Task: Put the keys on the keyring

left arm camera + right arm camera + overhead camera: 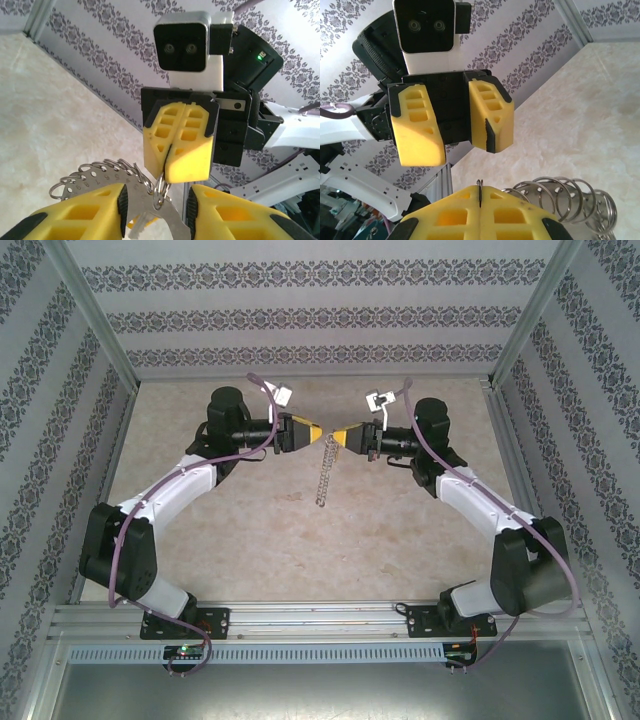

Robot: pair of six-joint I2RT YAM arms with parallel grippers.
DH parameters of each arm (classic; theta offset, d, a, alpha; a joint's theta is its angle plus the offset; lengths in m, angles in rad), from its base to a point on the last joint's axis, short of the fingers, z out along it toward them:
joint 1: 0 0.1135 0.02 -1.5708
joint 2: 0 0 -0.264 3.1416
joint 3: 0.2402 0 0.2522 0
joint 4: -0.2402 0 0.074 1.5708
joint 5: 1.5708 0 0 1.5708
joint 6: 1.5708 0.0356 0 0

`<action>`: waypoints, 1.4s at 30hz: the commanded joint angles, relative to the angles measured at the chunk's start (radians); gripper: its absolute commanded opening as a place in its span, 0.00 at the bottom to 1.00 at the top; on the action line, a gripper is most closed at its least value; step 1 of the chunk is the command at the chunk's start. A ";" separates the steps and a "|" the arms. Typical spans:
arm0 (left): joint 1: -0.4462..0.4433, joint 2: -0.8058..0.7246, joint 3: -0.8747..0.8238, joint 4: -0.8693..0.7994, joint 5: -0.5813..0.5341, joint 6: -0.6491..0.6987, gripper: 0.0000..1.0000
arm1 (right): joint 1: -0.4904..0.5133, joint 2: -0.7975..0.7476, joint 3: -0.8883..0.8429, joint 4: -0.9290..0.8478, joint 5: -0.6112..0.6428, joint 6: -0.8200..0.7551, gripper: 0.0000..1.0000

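Observation:
The keyring point(322, 480) hangs like a grey chain under the two gripper tips, which meet above the table's middle. In the left wrist view it is a curved metal strip point(97, 182) with numbered holes that carries several split rings. My right gripper point(165, 172) is shut on one thin ring point(161, 187) of it, and that ring's edge pokes out between its closed fingertips point(480, 186). My left gripper point(157, 207) stands open, its jaws apart on either side of the strip. A small pale key point(139, 226) hangs under the strip.
Patterned walls point(320, 310) and a metal frame point(110, 340) close in the beige table point(270, 550) on three sides. Purple cables point(262, 445) loop beside both wrists. More split rings point(570, 200) fan out to the right of my right gripper point(480, 192) in the right wrist view.

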 commanded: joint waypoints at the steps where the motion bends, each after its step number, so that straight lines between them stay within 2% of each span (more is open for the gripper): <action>1: 0.001 0.014 0.027 -0.046 0.056 0.041 0.35 | -0.002 0.004 0.033 0.020 -0.040 -0.027 0.00; 16: -0.036 0.072 0.006 0.106 0.083 -0.071 0.34 | 0.015 0.030 0.033 0.026 -0.035 -0.031 0.00; 25: -0.050 0.090 0.010 0.119 0.081 -0.079 0.30 | 0.018 0.040 0.036 0.027 -0.037 -0.032 0.00; 39: -0.058 0.100 0.004 0.142 0.086 -0.091 0.12 | 0.022 0.053 0.045 0.032 -0.032 -0.028 0.00; 42: -0.061 0.098 0.001 0.144 0.092 -0.086 0.01 | 0.024 0.052 0.047 0.032 -0.029 -0.027 0.00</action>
